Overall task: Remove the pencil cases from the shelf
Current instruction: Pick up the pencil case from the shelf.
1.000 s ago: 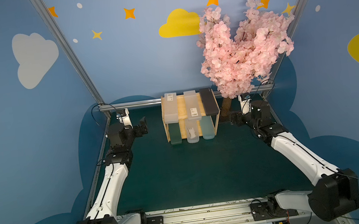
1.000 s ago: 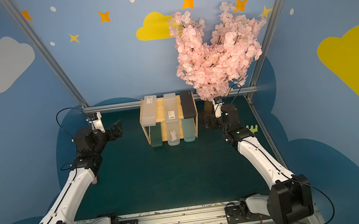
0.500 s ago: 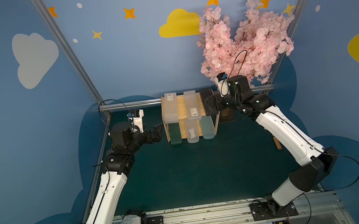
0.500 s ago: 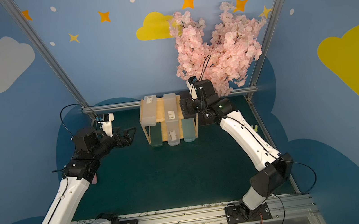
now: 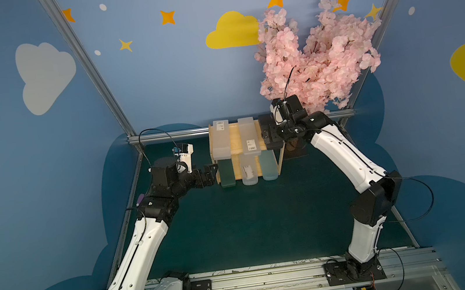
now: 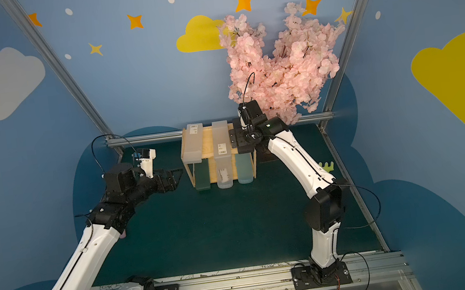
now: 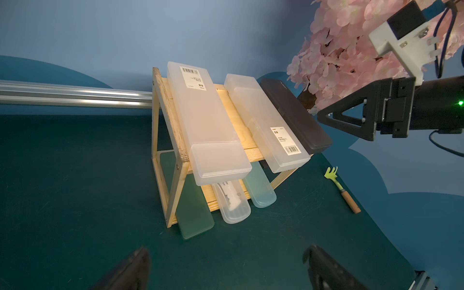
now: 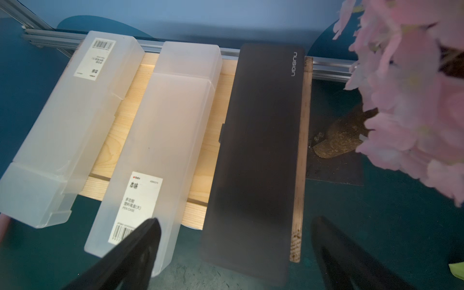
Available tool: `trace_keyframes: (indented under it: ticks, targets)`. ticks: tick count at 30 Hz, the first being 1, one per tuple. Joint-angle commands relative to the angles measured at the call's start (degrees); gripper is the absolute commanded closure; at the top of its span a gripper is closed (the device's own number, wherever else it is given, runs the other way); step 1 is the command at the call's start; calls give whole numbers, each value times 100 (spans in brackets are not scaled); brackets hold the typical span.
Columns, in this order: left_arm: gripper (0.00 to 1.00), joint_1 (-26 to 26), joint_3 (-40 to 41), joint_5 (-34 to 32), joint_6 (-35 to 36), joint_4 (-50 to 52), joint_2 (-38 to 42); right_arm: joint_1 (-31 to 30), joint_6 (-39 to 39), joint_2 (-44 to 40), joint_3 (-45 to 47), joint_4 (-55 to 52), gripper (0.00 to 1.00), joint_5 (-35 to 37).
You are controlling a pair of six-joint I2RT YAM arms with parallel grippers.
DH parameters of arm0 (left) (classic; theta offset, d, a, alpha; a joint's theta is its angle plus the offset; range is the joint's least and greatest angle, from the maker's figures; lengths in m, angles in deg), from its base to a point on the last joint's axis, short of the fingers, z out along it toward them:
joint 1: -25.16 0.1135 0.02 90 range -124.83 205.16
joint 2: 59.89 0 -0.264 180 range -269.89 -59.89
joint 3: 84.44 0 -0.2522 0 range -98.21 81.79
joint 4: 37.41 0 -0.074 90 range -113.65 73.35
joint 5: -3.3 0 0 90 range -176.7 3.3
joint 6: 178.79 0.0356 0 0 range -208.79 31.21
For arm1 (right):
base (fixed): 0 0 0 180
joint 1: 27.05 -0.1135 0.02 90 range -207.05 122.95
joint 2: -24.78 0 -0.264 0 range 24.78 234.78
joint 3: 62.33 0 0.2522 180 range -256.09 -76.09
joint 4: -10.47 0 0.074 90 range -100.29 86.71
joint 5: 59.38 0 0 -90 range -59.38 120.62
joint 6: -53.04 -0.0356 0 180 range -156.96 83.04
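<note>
Reaching step; my right claw, jaws apart, hovers over the black case on the top tier of the shelf; my left claw, also apart, hangs beside the shelf; next: lower, clamp across.

A staged robot test booth: blue panel walls printed with clouds and stars meet at aluminium frame posts. Two white robot arms bolt to a metal rail along the bottom edge, and an artificial cherry-blossom tree (pink, in full bloom) fills the upper right.
</note>
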Motion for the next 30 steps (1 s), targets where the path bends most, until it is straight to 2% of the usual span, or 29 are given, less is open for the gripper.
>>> trace_keyframes:
  ticks: [1, 20, 30]
  targets:
    - [0, -10, -9, -55, -15, 70, -54, -36, -105, 214, -227, -318, 2, 75]
    - [0, -16, 61, -67, -5, 171, -141, -188, -166, 532, -398, -528, 2, 66]
    - [0, -21, 114, -338, 47, 241, -111, -186, -271, 828, -675, -878, 8, 307]
